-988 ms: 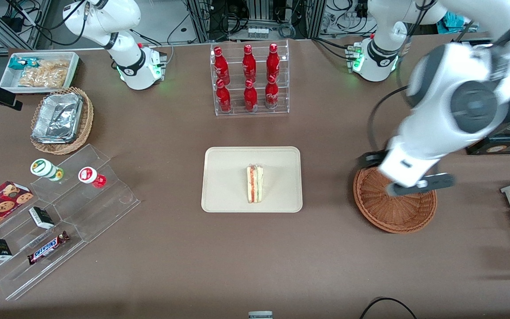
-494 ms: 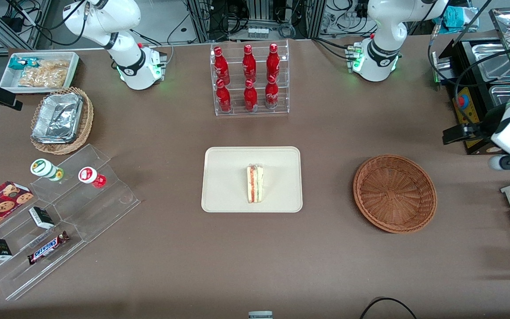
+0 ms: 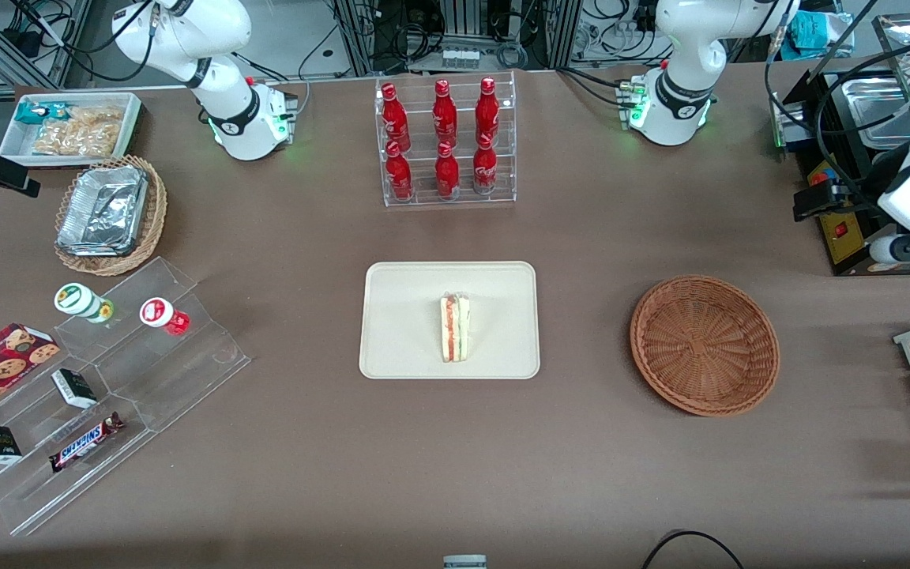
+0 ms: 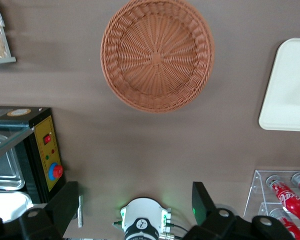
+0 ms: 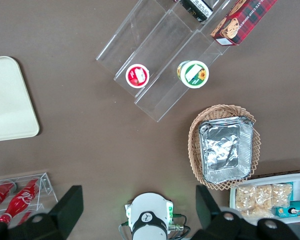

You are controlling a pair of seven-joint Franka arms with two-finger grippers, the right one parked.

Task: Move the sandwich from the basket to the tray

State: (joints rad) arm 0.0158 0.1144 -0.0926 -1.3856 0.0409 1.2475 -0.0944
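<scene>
The jaws (image 4: 135,207) gape wide, holding nothing, high above the worktop (image 3: 581,237), well apart from the round reddish-brown wicker basket (image 4: 157,55) and the wrapped triangular sandwich (image 3: 455,327) on the cream rectangular tray (image 3: 400,316).

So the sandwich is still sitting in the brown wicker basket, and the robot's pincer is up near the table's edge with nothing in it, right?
Not quite. The basket is empty; the sandwich lies on the tray, as the front view shows. The rest holds: the pincer is open, holds nothing, and hangs toward the working arm's end of the table.
</scene>
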